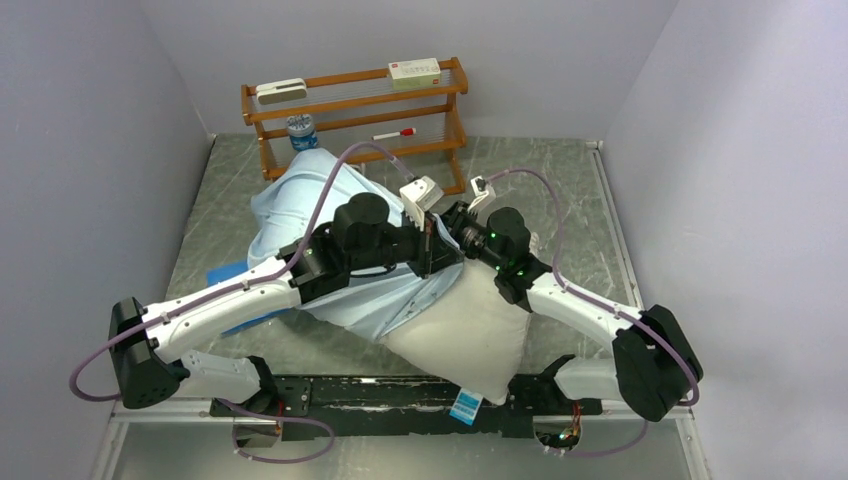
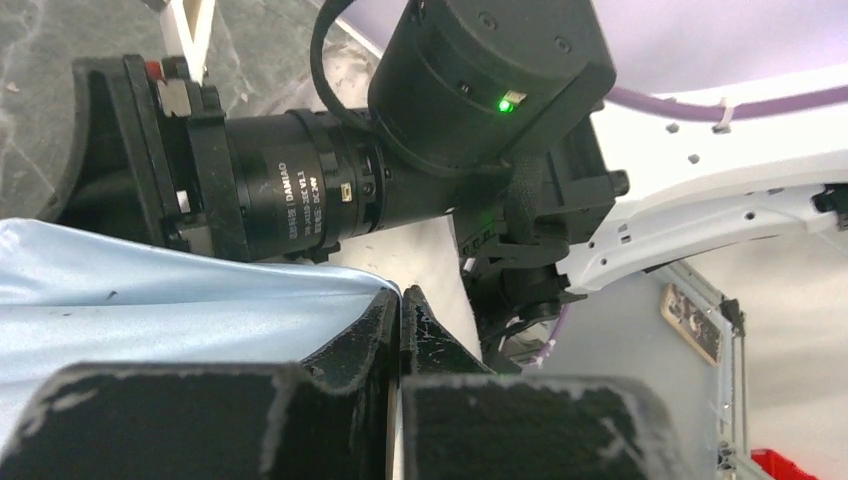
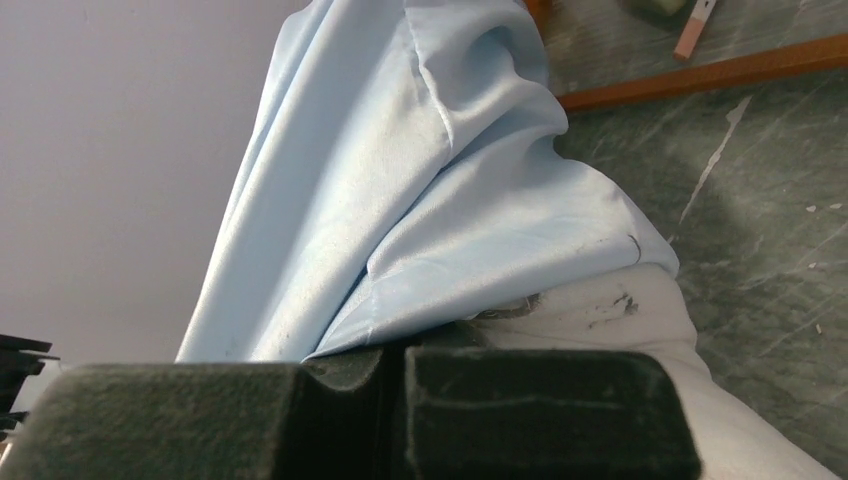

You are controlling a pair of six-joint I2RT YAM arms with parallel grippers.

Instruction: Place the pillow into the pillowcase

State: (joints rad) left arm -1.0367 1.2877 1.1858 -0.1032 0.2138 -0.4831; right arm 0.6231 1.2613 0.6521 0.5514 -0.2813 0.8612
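The light blue pillowcase [image 1: 300, 200] lies crumpled across the middle of the table, its near end pulled over one end of the white pillow [image 1: 465, 335]. The rest of the pillow sticks out toward the near edge. My left gripper [image 1: 434, 262] and right gripper [image 1: 450, 232] meet close together at the pillowcase's opening. In the left wrist view the left gripper [image 2: 400, 300] is shut with the blue pillowcase [image 2: 150, 290] hem pinched at its tips. In the right wrist view the right gripper [image 3: 395, 352] is shut on the pillowcase [image 3: 450, 180] edge, just above the pillow [image 3: 640, 320].
A wooden rack [image 1: 355, 115] stands at the back, holding a white box [image 1: 414, 72], a red-capped marker [image 1: 394, 133] and a bottle [image 1: 301, 131]. A flat bright-blue rectangle [image 1: 225, 272] lies under the left arm. Grey walls close in on both sides.
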